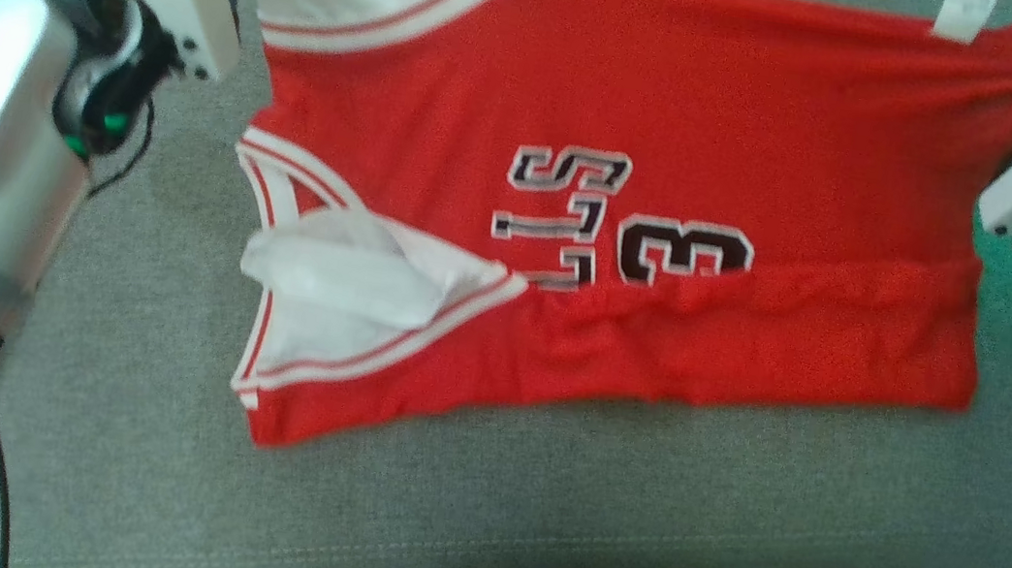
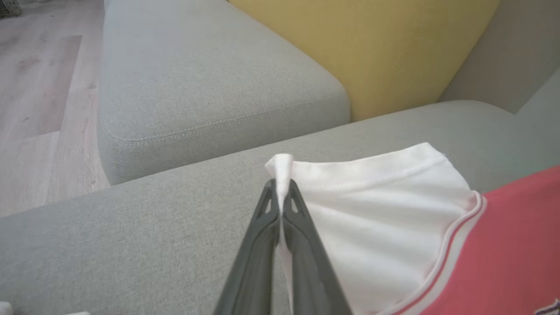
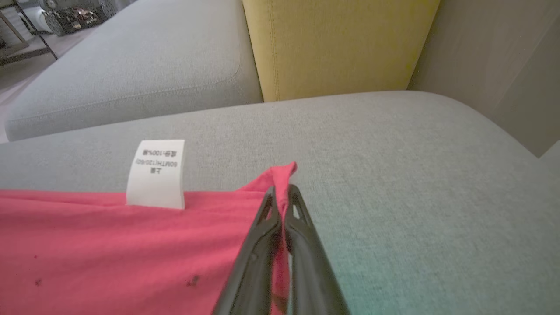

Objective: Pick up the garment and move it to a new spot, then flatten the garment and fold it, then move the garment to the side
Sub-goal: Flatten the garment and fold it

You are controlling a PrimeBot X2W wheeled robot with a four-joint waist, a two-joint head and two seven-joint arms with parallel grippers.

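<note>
The red jersey (image 1: 686, 102) lies spread out on the grey sofa seat (image 1: 536, 503), its black-and-white lettering and a number 3 facing up. It runs sideways across the cushion, sleeves towards the robot's left and hem towards its right. The near white sleeve (image 1: 351, 273) is crumpled over the red trim, and a soft ridge of cloth crosses the body close to the front edge.

At the far left corner, the left tool (image 2: 281, 197) is pinched tight on the tip of the other white sleeve (image 2: 372, 210), a little peak of fabric poking out past its dark fingers. At the far right corner, the right tool (image 3: 282, 201) is likewise closed on a red point of the hem, just beside a white care label (image 3: 156, 173) that sticks out from the edge.

Behind the seat stands a yellow cushion (image 2: 372, 52), with a second grey seat (image 2: 197, 78) beside it and pale wood floor (image 2: 39, 87) beyond.
</note>
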